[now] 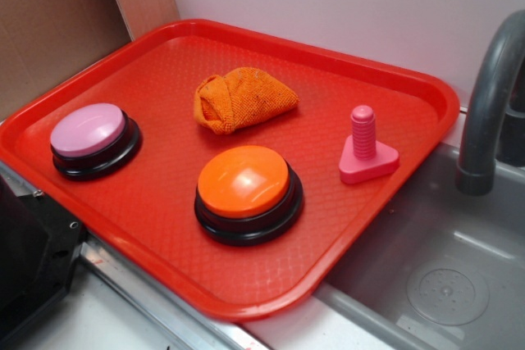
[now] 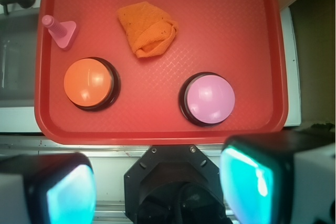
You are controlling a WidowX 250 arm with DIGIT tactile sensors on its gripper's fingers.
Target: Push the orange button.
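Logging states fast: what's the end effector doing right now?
End effector: open, holding nothing, fingers spread wide apart, short of the orange button.

Two buttons (image 1: 247, 183), one cloth (image 1: 243, 98), one peg (image 1: 367, 147), one tray (image 1: 148, 211).

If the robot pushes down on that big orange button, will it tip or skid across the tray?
Probably not tip: the orange button sits low on a wide black base. Its glossy dome may be slippery off-center. The red tray is textured, so skidding seems unlikely.

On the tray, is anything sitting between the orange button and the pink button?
No. Between the orange button and the pink button only bare red tray shows, clearest in the wrist view.
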